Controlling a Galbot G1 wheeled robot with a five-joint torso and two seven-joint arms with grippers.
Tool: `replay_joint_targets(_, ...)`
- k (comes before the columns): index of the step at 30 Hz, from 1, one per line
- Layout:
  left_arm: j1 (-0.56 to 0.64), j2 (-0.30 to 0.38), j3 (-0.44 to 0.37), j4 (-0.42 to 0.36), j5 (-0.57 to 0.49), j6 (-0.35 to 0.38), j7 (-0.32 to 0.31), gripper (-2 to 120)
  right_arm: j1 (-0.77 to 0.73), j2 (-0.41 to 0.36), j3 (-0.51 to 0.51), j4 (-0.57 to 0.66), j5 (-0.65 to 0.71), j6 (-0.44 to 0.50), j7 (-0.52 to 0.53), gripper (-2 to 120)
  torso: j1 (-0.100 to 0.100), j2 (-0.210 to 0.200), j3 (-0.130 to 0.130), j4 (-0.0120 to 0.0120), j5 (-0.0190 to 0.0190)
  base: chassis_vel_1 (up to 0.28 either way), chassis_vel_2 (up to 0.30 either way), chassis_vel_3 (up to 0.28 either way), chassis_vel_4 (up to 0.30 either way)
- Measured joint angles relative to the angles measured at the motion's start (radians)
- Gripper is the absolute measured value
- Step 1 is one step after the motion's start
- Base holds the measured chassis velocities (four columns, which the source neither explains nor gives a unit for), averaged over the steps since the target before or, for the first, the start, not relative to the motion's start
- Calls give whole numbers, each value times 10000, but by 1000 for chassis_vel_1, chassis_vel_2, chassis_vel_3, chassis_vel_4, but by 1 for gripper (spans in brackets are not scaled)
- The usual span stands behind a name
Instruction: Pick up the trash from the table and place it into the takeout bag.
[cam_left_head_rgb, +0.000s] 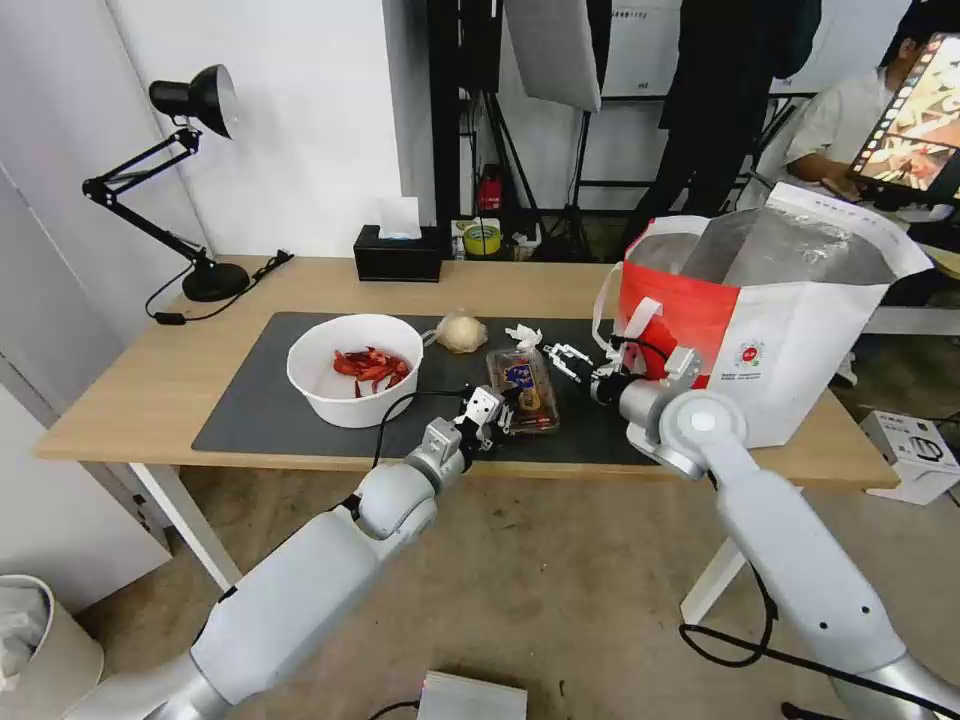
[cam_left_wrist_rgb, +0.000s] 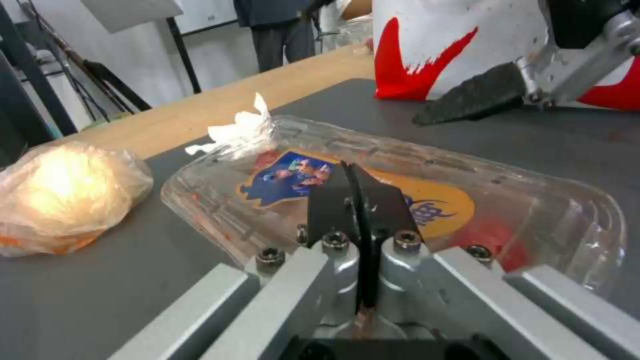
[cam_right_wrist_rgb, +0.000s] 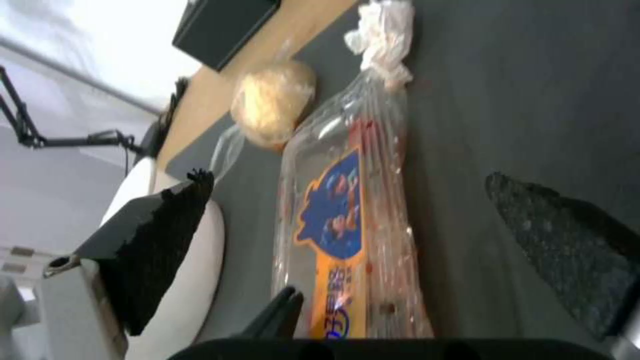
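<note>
left gripper pinched together at the tray's near edge | right gripper spread apart beside it | dark mat, wood table

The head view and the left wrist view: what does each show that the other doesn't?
Only the head view takes in the white bowl with red scraps, the black tissue box, the desk lamp and the takeout bag's foil-lined opening. Only the left wrist view shows up close the left gripper's fingers pressed shut at the clamshell tray. Both share the tray, the crumpled tissue, the small bag with a beige lump and the open right gripper.
</note>
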Motion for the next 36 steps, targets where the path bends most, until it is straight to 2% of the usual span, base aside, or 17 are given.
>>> replay_joint_targets(11, -11, 54, 34, -55, -73, 15, -123, 0, 310, 233, -310, -244, 65, -688, 162, 100, -1, 1, 0, 0, 0, 0, 0, 0, 0)
replay_joint_targets(36, 142, -39, 4, -286, -101, 24, -260, 0, 1320, 741, -1050, -1434, -391, -1138, -29, 100, -1, 1, 0, 0, 0, 0, 0, 0, 0)
